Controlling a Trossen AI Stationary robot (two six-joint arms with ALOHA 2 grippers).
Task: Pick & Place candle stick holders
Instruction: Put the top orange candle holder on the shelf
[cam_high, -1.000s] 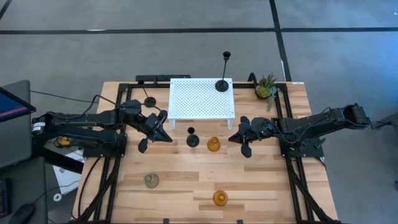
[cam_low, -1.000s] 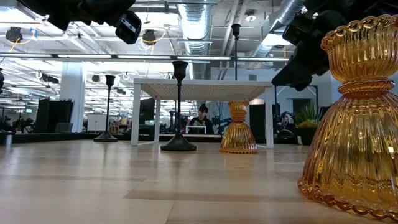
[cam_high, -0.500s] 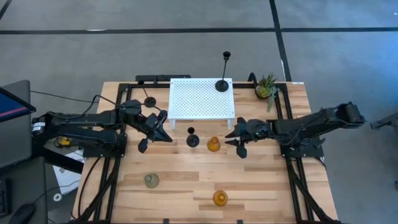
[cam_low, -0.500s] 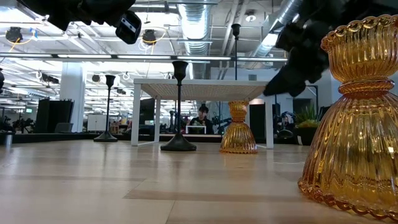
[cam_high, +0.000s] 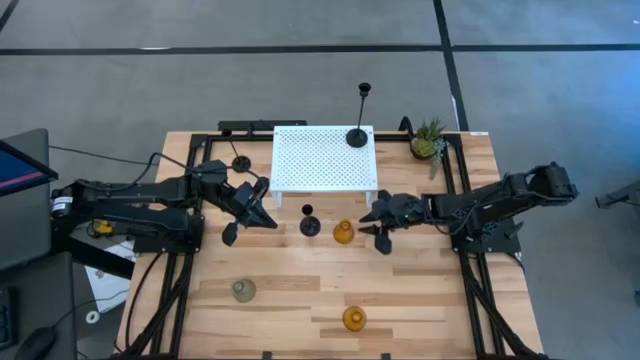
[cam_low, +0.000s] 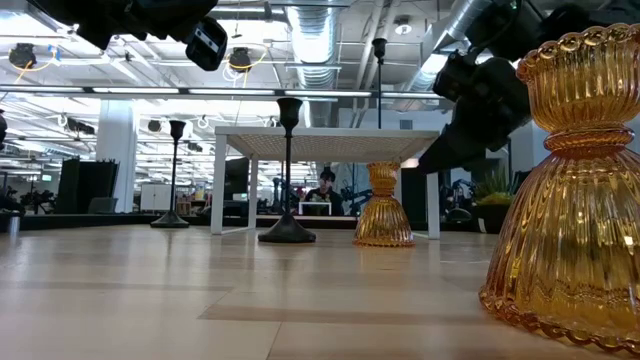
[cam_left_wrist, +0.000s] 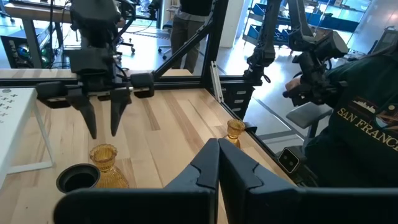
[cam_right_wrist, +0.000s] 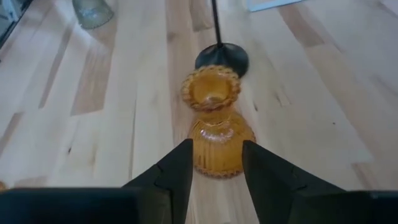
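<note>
High view: we see the right gripper (cam_high: 380, 224) just beside the amber glass holder (cam_high: 343, 233), which stands just in front of the white perforated stand (cam_high: 322, 158); one tall black holder (cam_high: 357, 135) sits on the stand's back corner.
Low view: we see that amber holder (cam_low: 383, 208) upright before the stand, a black holder (cam_low: 287, 231) beside it, and a second amber holder (cam_low: 574, 200) nearest the camera.
Left wrist view: our left gripper (cam_left_wrist: 218, 163) has its fingers together, holding nothing, off the stand's left side.
Right wrist view: our right fingers (cam_right_wrist: 179, 167) stand apart with the amber holder between and just beyond them, unclamped.
Risk: we judge a fingertip could nudge the holder over, or into the black holder right behind it.
</note>
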